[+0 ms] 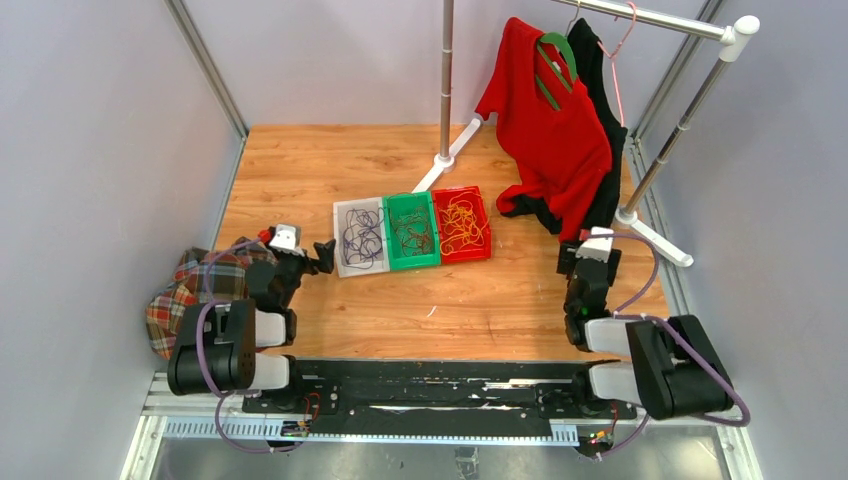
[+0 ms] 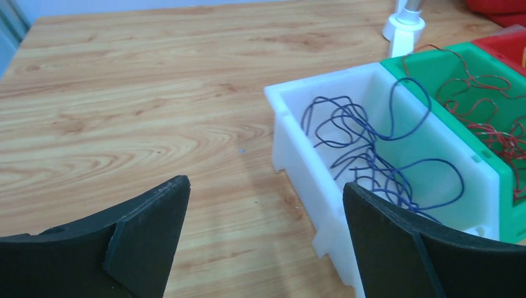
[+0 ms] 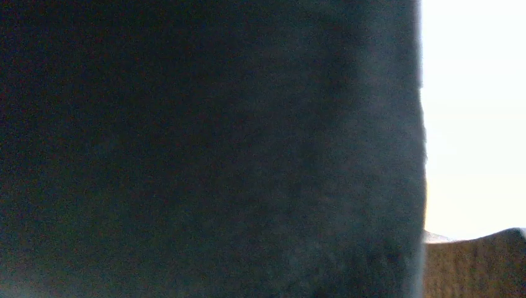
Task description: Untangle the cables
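Three bins stand side by side mid-table. The white bin (image 1: 345, 212) holds dark purple cables (image 1: 360, 240), the green bin (image 1: 433, 215) holds red-brown cables (image 1: 412, 235), and the red bin (image 1: 484, 212) holds yellow cables (image 1: 462, 226). My left gripper (image 1: 325, 256) is open and empty, just left of the white bin. In the left wrist view its gripper (image 2: 263, 186) frames bare wood and the white bin's wall (image 2: 298, 136), with the purple cables (image 2: 363, 155) and red-brown cables (image 2: 490, 118) beyond. My right gripper (image 1: 588, 252) sits below the hanging clothes, its fingers hidden.
A clothes rack stands on the table, its post foot (image 1: 445, 152) behind the bins. A red shirt (image 1: 550, 120) and a black garment (image 1: 607, 150) hang from it. A plaid cloth (image 1: 190, 290) lies at the left edge. Dark fabric (image 3: 211, 149) fills the right wrist view.
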You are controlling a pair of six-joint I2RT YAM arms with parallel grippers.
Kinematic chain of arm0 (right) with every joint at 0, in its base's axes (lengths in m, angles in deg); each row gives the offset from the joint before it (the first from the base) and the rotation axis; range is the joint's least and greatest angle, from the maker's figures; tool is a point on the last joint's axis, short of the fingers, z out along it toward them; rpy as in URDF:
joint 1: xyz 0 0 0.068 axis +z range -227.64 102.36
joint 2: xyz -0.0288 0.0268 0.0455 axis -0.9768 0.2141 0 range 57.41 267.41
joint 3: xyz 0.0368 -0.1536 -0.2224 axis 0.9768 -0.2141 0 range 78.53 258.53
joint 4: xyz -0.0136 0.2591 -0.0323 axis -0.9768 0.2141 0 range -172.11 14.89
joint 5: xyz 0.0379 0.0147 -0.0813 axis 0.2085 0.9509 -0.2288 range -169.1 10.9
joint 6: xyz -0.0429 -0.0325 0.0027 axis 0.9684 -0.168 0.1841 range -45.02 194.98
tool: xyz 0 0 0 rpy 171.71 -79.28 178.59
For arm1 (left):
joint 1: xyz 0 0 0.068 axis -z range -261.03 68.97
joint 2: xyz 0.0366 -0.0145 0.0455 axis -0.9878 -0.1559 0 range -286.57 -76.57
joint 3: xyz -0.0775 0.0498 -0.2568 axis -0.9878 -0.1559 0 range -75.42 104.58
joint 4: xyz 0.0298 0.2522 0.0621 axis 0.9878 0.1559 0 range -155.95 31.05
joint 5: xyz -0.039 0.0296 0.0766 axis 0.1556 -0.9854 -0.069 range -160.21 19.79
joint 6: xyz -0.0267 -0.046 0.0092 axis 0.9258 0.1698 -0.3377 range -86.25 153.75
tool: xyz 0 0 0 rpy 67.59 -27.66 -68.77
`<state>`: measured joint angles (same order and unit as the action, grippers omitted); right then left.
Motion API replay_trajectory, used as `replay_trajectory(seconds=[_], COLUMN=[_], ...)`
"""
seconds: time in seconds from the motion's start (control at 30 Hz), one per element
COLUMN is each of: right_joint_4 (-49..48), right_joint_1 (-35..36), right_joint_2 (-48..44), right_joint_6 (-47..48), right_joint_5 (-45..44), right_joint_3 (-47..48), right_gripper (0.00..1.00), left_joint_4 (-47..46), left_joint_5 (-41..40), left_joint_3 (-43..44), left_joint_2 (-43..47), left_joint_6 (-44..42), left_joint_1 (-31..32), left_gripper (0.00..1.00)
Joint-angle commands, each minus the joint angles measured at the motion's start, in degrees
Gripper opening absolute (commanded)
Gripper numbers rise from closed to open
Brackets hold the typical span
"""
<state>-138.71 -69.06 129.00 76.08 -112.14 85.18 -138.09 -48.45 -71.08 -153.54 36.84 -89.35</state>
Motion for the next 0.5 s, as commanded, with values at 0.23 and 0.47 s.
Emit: replay_trajectory(seconds=[0.23,0.47], right_joint_4=[-2.0,-2.4], right_joint_1=[-2.9,-3.2], right_joint_2=[8.4,8.4], right_joint_6=[5.5,4.9], right_joint_5=[17.8,16.2], right_joint_3=[5.7,5.6], right_gripper=[0.73,0.73], left_joint_4=[9.0,8.8], left_joint_5=[-11.5,-11.6], left_joint_3=[6.2,6.0], left_joint_2=[-1.6,-1.4], left_joint_6=[-6.6,-6.5], left_joint_1=[7.2,7.2], left_gripper=[0.98,0.98])
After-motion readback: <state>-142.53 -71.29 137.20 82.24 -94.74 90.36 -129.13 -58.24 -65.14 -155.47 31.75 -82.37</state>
